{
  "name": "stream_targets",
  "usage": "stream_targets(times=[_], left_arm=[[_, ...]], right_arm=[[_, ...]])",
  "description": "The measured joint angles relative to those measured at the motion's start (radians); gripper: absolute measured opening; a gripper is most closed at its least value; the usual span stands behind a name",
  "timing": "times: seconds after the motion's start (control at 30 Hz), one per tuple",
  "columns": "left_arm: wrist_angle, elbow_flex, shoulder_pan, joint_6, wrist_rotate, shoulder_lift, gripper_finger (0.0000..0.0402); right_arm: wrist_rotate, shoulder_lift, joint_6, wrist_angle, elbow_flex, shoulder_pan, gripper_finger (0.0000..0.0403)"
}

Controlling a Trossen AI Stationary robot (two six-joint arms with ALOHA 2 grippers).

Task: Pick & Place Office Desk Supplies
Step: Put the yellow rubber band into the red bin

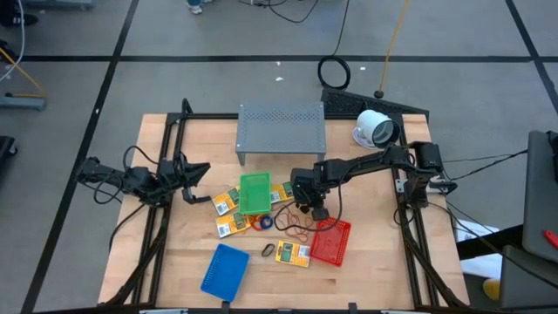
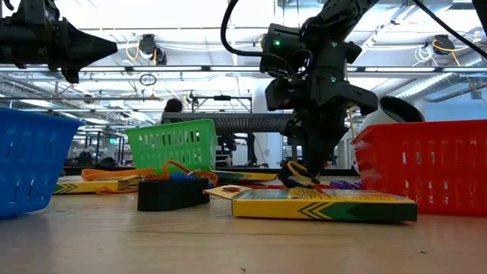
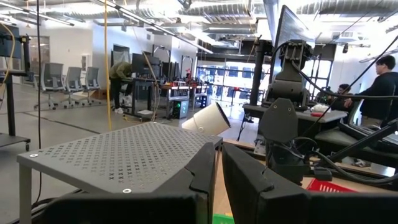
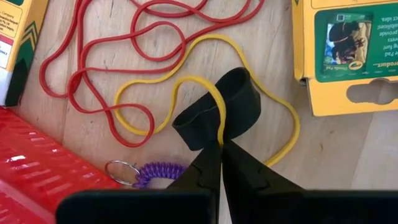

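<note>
My right gripper (image 1: 310,209) is down at the table between the green basket (image 1: 255,194) and the red basket (image 1: 331,242), shut on a yellow rubber band (image 4: 283,118) beside a black ring. Red rubber bands (image 4: 93,56) and a purple coil ring (image 4: 155,172) lie flat on the wood beside them. Yellow packets with green labels lie flat around it (image 1: 225,203) (image 1: 293,253) (image 4: 348,56). Another black ring (image 1: 267,251) lies by the blue basket (image 1: 225,269). My left gripper (image 1: 196,172) hovers shut at the table's left side. My right gripper pinches the yellow rubber band between its two fingertips, coming from above and pointing down. The black ring is an open loop. A strand of the yellow rubber band (image 4: 219,109) runs over the ring into the same pinch. The rest of the band lies slack on the table.
The grey perforated shelf (image 1: 281,129) stands at the table's far middle, with the white round device (image 1: 375,129) to its right. The red basket (image 4: 37,162) sits close beside my right fingers. Bare wood shows along the near edge (image 1: 288,292).
</note>
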Motion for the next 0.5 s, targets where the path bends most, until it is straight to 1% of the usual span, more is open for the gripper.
stream_targets(times=[0.13, 0.2, 0.5], left_arm=[[0.0, 0.0, 0.0, 0.0, 0.0, 0.0, 0.0037], [0.0, 0.0, 0.0, 0.0, 0.0, 0.0, 0.0037], [0.003, 0.0, 0.0, 0.001, -0.002, 0.0, 0.0037]], right_arm=[[0.095, -0.02, -0.017, -0.035, 0.0, 0.002, 0.0001], [0.121, -0.038, -0.016, -0.047, 0.0, 0.002, 0.0001], [0.121, -0.164, 0.056, -0.041, 0.001, 0.002, 0.0]])
